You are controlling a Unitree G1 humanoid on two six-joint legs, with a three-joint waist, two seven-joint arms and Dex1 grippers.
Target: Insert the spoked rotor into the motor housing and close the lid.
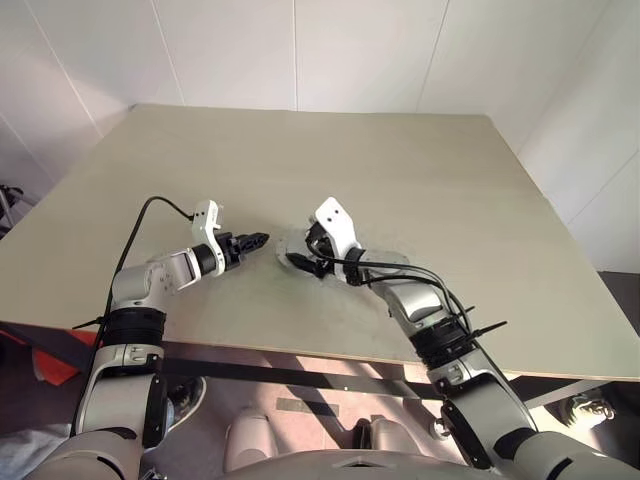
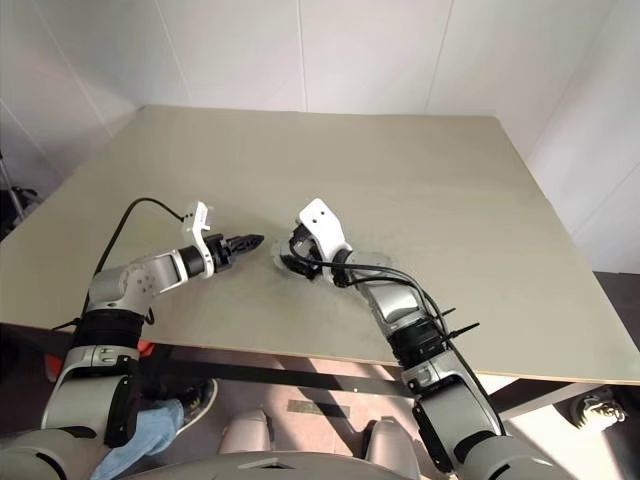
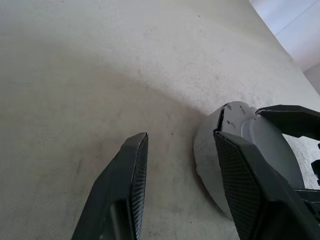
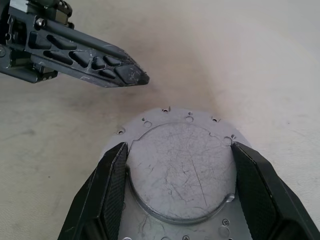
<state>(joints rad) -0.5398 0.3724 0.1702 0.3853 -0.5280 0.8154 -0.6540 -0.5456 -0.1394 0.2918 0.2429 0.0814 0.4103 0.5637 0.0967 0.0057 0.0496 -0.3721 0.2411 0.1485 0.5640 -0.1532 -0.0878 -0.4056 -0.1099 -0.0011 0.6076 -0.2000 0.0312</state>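
In the left eye view, near frame centre on the beige worktop (image 1: 420,170), the right tool (image 1: 303,262) hangs over a round silver part, apparently the motor housing (image 1: 290,243), with the left tool (image 1: 255,240) just left of it. In the left wrist view, the left tool's fingers (image 3: 125,185) stand spread with bare worktop between, the silver part at lower right. In the right wrist view, the right tool's fingers (image 4: 107,190) straddle the part's raised centre disc at lower centre; contact is unclear.

Broad beige tabletop (image 1: 420,170) bare across the upper half and right of the frame, round silver metal housing (image 4: 181,165) at centre straddled by the right gripper (image 1: 306,262), left gripper (image 1: 255,240) just beside its left edge, narrow gap between
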